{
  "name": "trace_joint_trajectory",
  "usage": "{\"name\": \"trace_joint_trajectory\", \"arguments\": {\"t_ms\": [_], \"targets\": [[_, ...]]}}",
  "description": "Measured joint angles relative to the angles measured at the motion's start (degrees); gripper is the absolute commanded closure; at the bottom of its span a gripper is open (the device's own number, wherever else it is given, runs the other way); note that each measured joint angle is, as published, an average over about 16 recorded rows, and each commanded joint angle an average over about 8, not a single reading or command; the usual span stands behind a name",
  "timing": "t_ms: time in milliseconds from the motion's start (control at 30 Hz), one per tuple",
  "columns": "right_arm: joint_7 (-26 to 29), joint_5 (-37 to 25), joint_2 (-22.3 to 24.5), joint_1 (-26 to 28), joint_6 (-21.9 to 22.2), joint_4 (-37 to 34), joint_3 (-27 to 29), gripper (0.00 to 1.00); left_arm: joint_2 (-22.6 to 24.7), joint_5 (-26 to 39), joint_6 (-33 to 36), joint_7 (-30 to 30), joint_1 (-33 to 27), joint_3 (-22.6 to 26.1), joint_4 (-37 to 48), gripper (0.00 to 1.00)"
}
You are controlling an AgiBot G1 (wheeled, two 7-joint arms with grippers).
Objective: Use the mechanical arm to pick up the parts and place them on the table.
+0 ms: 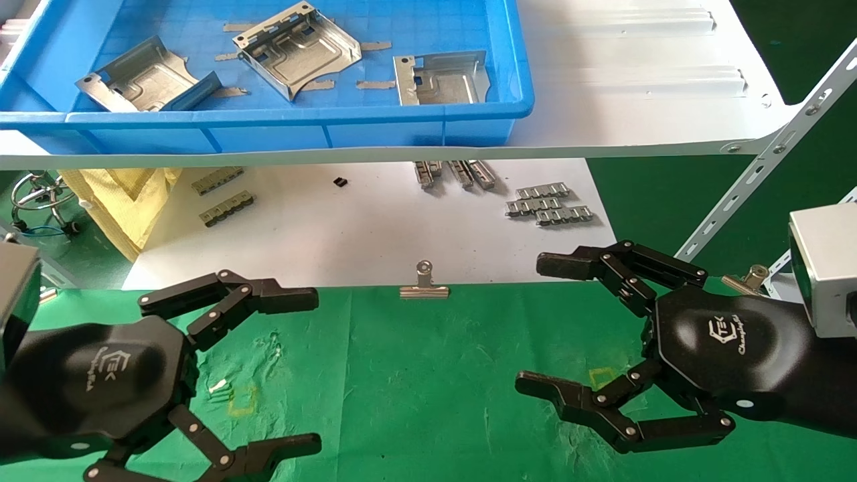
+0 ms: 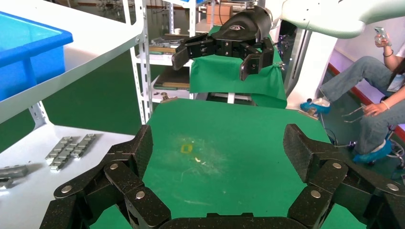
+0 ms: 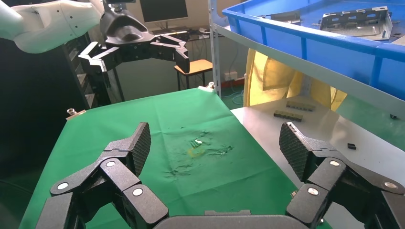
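Note:
Three shiny silver parts (image 1: 144,77) (image 1: 301,47) (image 1: 442,80) lie in the blue bin (image 1: 268,124) on the white shelf; one of the parts (image 3: 356,19) also shows in the right wrist view. Both mechanical arms hover well above the green table (image 1: 415,375), well below and in front of the bin. My left gripper (image 1: 309,371) (image 2: 219,148) is open and holds nothing. My right gripper (image 1: 535,325) (image 3: 215,143) is open and empty too. Each points inward toward the other. Only cloth with a yellow square mark (image 2: 186,148) (image 3: 196,151) and small white bits lies between the fingers.
The white shelf (image 1: 636,80) overhangs a lower white surface holding grey toothed strips (image 1: 549,204) (image 1: 224,194). A silver binder clip (image 1: 424,284) pins the cloth's far edge. Yellow cloth (image 1: 120,201) hangs at the left, a perforated shelf brace (image 1: 770,167) at the right. A seated person (image 2: 377,105) is beyond.

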Motion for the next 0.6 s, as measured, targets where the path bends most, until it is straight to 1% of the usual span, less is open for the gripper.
{"name": "trace_joint_trajectory", "arguments": {"t_ms": [600], "targets": [[0.0,0.0,0.0,0.0,0.0,0.0,0.0,1.0,0.0,0.0,0.0,0.0,0.0,0.0,-0.01,0.0]]}}
